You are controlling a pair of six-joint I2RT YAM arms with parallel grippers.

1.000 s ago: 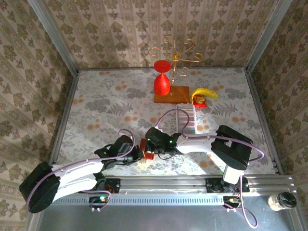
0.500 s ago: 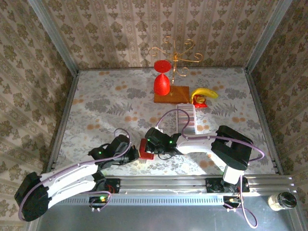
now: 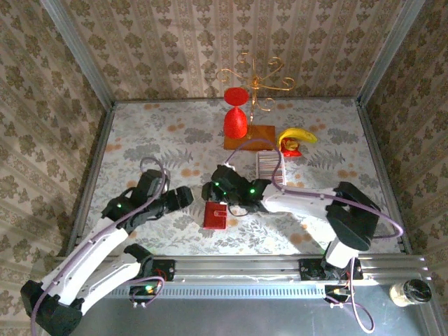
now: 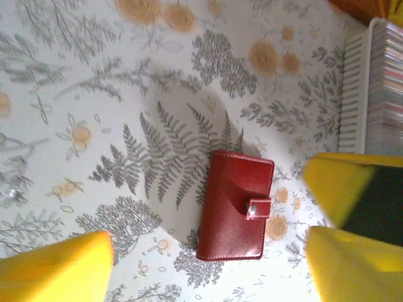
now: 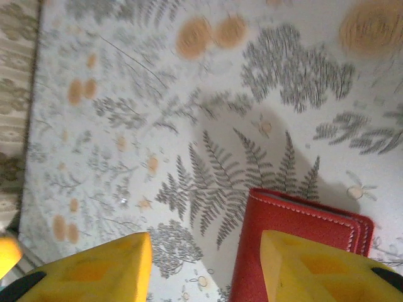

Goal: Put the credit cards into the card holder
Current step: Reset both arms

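The card holder [image 3: 215, 215], a small red wallet, lies shut on the flowered cloth with its clasp tab [image 4: 259, 207] fastened. My left gripper [image 3: 185, 198] hovers left of it, open; in the left wrist view the holder [image 4: 236, 206] lies flat below the gap between the left gripper's [image 4: 208, 244] yellow fingers [image 4: 60, 267]. My right gripper [image 3: 212, 192] is just beyond the holder and open [image 5: 204, 251], with one yellow finger [image 5: 315, 267] over the holder's [image 5: 296, 220] edge and nothing held. The credit cards [image 3: 271, 168] stand as a pale striped row [image 4: 376, 82] behind the right arm.
A red goblet glass [image 3: 235, 120] stands on a brown wooden board [image 3: 253, 137] at the back, with a gold wire stand [image 3: 255, 77] behind it. A banana [image 3: 297, 136] lies right of the board. A jar [image 3: 409, 292] sits off the table, front right.
Both grippers opened and let go of the card holder, which now lies flat on the table. The left arm drew away to the left and the right gripper moved back.
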